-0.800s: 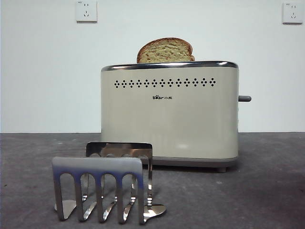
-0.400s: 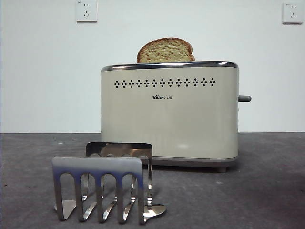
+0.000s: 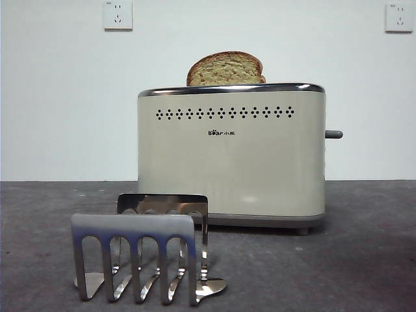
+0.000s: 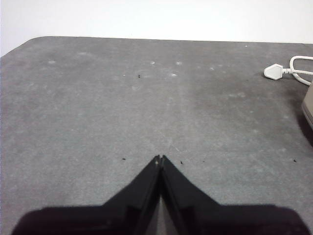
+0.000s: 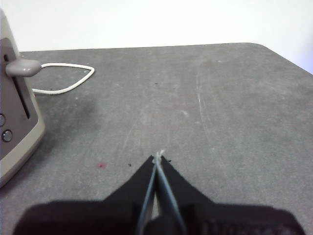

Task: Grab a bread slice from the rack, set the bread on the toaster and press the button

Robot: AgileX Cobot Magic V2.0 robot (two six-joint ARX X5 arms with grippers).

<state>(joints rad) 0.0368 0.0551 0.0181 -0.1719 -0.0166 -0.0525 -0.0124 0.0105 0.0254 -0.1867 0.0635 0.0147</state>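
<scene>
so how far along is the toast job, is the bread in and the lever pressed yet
Bread step looks done: the slice of bread stands in the toaster, and the rack holds nothing. Nothing is in hand: the left gripper and right gripper are both shut over bare table. Left to do: pressing the button, which sits high on the toaster's end, apparently not yet pushed down.

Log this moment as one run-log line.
bread slice: in toaster | rack: empty | lever: up | left gripper, right gripper: shut
</scene>
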